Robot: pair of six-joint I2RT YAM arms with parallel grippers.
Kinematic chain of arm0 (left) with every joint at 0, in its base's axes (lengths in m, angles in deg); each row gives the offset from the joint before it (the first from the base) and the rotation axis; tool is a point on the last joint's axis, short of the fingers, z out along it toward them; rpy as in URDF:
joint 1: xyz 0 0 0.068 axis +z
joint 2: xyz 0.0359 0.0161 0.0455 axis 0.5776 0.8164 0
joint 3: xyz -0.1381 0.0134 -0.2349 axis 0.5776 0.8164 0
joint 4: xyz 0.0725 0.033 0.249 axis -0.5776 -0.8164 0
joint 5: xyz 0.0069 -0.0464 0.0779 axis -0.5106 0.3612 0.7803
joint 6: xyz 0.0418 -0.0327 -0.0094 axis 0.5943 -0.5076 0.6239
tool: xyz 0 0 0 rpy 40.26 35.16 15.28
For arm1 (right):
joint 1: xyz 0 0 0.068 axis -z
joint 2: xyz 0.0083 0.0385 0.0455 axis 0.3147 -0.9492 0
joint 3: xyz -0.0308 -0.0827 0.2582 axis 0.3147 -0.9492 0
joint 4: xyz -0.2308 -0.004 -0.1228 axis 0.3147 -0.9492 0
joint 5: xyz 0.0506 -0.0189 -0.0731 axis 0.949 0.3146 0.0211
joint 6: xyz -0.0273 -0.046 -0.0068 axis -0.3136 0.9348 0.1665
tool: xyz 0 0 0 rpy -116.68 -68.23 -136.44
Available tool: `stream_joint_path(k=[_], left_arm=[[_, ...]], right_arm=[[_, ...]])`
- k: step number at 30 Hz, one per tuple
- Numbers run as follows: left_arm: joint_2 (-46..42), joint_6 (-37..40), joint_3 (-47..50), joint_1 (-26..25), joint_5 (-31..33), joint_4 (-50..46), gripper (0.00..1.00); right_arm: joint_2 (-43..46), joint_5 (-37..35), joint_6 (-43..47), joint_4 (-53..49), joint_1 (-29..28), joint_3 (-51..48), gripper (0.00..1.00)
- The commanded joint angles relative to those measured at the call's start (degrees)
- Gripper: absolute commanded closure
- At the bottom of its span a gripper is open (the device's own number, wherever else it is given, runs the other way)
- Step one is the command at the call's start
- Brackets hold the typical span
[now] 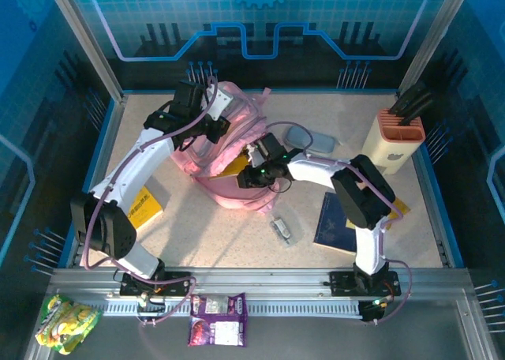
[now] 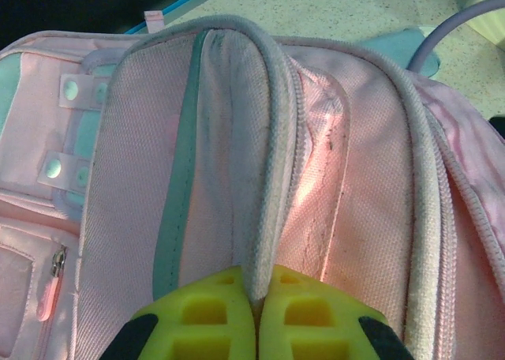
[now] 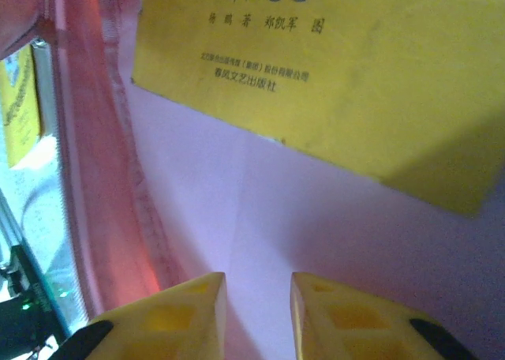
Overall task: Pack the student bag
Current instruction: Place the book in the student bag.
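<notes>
The pink student bag lies at mid table with its mouth held open. My left gripper is at the bag's far side, shut on a piped pink edge of the bag, which runs up from between my left gripper's yellow fingers. My right gripper reaches into the bag's mouth from the right. In the right wrist view my right gripper is open with nothing between its fingers, over pale lining. A yellow book lies just ahead of it inside the bag, and its corner shows from above.
Another yellow book lies at the left by the left arm. A dark blue book and a small packet lie at front right. A grey pencil case and a holder with dark tools stand at back right.
</notes>
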Motion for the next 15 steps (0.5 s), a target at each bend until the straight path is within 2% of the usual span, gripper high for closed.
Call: stream_joint_path(k=[1, 4, 8, 15], left_arm=[[-0.46, 1.48, -2.53, 0.38, -2.85, 3.81, 1.0], [-0.46, 2.18, -2.45, 0.38, -3.18, 3.16, 1.0], [-0.32, 3.0, -2.9, 0.56, -3.61, 2.13, 1.0], [0.36, 4.26, -3.95, 1.73, -5.74, 0.49, 1.0]], right_arm=[[-2.89, -4.83, -0.84, 3.77, 0.22, 3.46, 0.78], [-3.04, -8.8, -1.09, 9.52, 1.64, 3.84, 0.86], [-3.81, -12.0, -2.52, 15.09, 4.6, 4.78, 0.88], [-2.43, -10.08, -1.59, 17.73, 6.82, 4.77, 0.88]])
